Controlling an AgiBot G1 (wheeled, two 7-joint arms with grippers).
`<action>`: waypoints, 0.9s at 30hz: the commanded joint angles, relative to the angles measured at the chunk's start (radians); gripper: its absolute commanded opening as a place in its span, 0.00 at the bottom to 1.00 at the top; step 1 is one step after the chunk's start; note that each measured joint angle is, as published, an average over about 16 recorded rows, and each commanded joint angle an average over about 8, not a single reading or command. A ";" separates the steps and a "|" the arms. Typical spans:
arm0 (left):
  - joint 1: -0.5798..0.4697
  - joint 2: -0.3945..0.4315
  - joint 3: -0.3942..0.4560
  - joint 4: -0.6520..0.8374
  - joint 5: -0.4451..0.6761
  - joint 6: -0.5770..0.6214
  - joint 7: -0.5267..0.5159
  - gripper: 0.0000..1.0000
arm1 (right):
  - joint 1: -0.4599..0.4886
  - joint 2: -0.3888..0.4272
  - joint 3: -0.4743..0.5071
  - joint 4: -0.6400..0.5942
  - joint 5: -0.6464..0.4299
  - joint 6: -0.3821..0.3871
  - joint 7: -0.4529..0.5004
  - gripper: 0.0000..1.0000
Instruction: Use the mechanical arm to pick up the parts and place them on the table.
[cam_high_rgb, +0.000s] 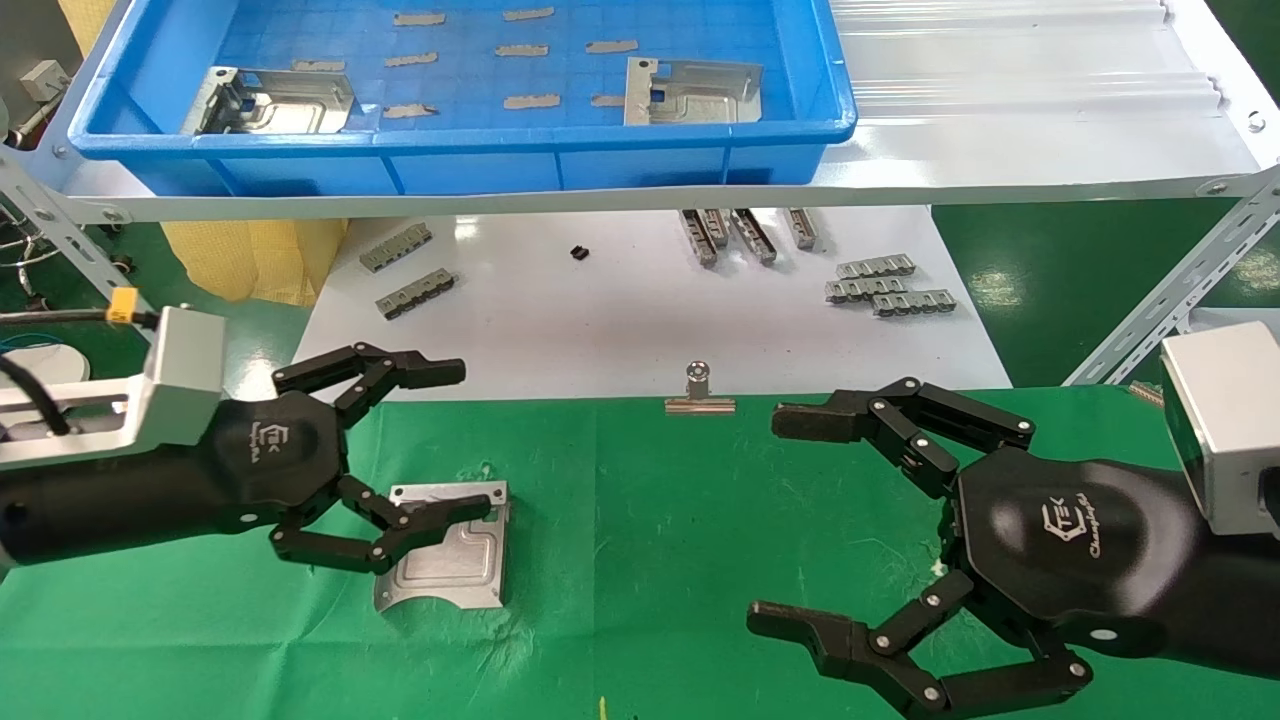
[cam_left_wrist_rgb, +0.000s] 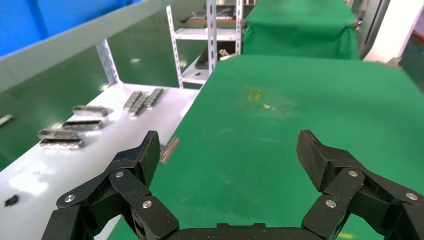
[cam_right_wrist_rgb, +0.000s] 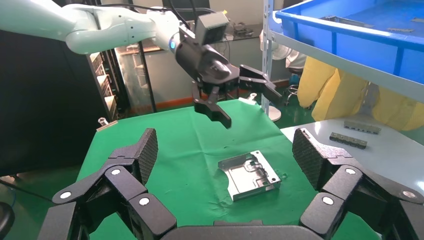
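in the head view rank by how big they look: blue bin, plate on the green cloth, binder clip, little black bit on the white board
1. blue bin
2. plate on the green cloth
3. binder clip
4. black bit
The gaps are plain, so nearness changes nothing.

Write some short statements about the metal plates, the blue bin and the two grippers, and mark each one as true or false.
1. One flat silver sheet-metal plate lies on the green cloth table. True.
2. The left gripper is shut on that plate. False: it is open, and the right wrist view shows it above the plate, apart from it.
3. Two silver plates, one and another, lie in the blue plastic bin. True.
4. The right gripper holds a plate. False: it is open and empty.
5. The small metal binder clip sits inside the blue bin. False: it is at the table's far edge, by the glossy white board.
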 joint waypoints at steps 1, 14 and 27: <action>0.022 -0.013 -0.017 -0.043 -0.014 -0.003 -0.027 1.00 | 0.000 0.000 0.000 0.000 0.000 0.000 0.000 1.00; 0.163 -0.098 -0.125 -0.321 -0.103 -0.025 -0.201 1.00 | 0.000 0.000 0.000 0.000 0.000 0.000 0.000 1.00; 0.268 -0.160 -0.205 -0.528 -0.170 -0.040 -0.324 1.00 | 0.000 0.000 0.000 0.000 0.000 0.000 0.000 1.00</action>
